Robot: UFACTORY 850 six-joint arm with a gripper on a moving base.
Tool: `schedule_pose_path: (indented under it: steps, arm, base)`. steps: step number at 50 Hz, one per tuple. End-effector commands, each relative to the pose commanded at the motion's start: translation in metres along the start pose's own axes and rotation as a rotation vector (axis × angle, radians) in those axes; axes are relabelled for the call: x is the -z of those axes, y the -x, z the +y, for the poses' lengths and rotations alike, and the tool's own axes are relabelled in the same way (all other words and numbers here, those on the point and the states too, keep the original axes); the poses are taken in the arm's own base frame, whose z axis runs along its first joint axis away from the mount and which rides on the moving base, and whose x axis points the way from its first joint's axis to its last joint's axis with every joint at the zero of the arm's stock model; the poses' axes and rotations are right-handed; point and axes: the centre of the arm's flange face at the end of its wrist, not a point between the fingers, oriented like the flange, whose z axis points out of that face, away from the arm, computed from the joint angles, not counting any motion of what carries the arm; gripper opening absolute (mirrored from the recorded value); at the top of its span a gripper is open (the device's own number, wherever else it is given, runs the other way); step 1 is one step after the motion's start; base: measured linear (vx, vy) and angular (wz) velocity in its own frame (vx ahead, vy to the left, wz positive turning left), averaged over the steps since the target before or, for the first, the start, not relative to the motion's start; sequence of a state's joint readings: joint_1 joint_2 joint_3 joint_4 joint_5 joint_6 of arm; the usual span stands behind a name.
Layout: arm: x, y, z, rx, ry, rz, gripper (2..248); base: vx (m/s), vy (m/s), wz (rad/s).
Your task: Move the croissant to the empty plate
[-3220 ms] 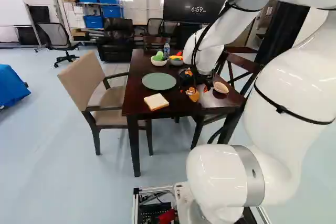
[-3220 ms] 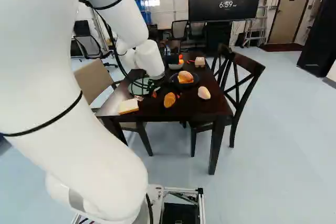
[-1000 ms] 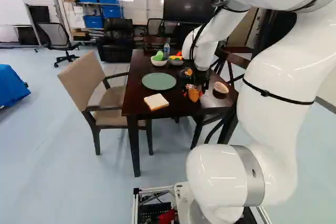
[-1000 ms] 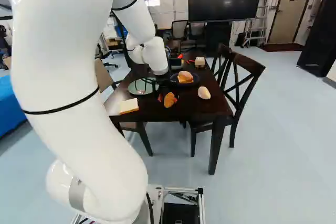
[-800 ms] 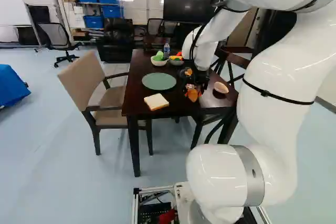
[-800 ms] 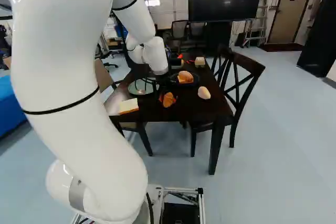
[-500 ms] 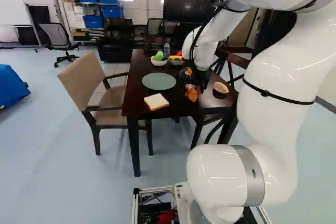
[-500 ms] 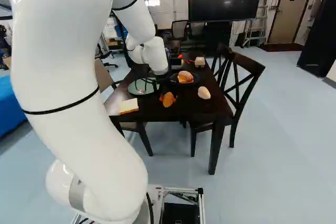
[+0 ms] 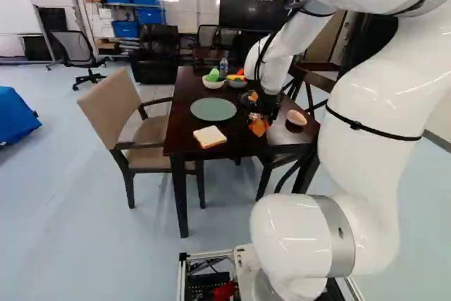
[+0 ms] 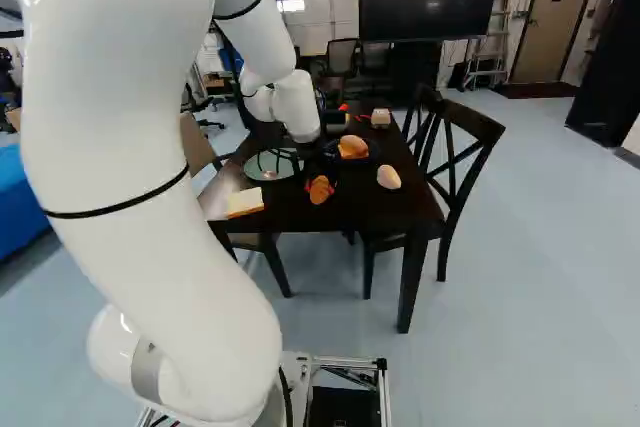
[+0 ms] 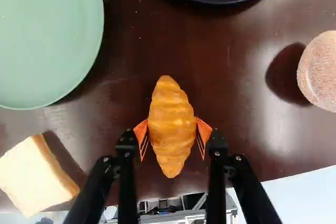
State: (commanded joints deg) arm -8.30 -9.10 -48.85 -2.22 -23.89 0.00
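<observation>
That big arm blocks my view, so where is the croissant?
The croissant is gripped between the orange pads of the hand, right of the green plate and bread slice in the left base view.

Robotics lab: robot arm (image 9: 366, 103), blue bins (image 9: 127, 29), screen (image 9: 243, 17).

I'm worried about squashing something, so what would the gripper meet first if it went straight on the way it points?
Probably the table, with the croissant held in the gripper touching it first; whether any gap lies beneath the croissant is unclear.
</observation>
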Motion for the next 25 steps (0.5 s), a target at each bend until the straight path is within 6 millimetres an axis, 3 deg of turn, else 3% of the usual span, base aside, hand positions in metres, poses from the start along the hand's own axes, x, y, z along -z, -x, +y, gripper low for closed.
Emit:
schedule_pose_path:
  steps: [25]
  arm:
    - [0.0, -0.0014, 0.0, 0.0, 0.0, 0.015, 122]
  base:
    - [0.0, 0.0, 0.0]
